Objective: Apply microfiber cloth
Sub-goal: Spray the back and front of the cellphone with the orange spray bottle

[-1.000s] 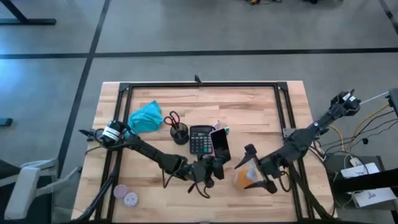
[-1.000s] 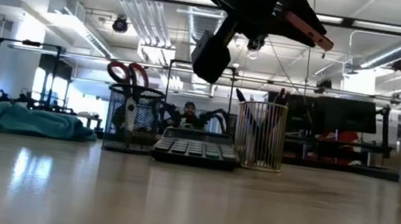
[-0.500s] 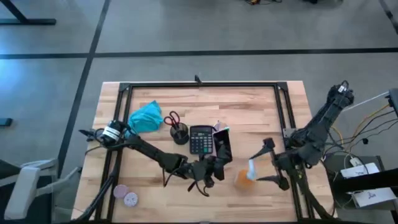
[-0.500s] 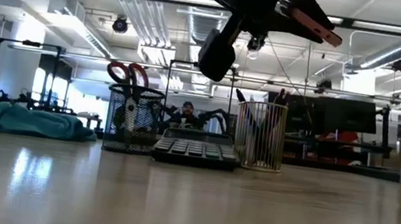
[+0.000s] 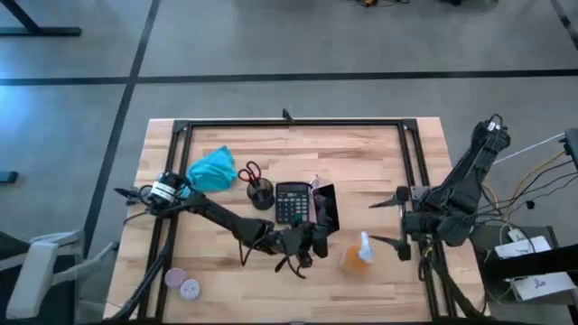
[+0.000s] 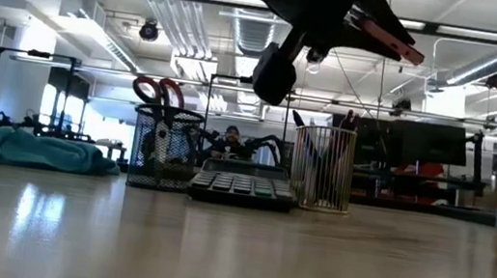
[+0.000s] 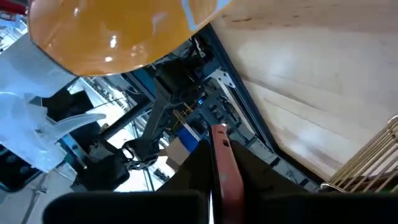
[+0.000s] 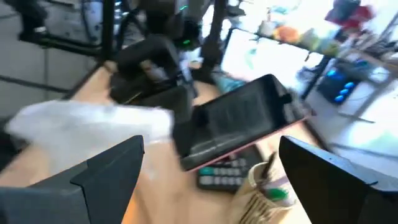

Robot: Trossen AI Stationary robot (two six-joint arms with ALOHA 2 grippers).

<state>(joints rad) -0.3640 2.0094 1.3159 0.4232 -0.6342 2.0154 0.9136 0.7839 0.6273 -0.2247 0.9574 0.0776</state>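
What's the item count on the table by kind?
Microfiber cloth: 1
Mesh cups: 2, one holding red-handled scissors
Calculator: 1
Phone, held in the left gripper: 1
Orange spray bottle: 1
Round discs: 2
Total: 8

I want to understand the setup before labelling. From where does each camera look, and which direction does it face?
High view: above the table, facing straight down; both arms, left end effector holding the phone.
Low view: at tabletop height, facing the room; calculator, cloth, an arm overhead.
Left wrist view: on the left arm, facing the orange spray bottle.
Right wrist view: on the right arm, past its open end effector toward the phone.
Shared: the phone appears in all four.
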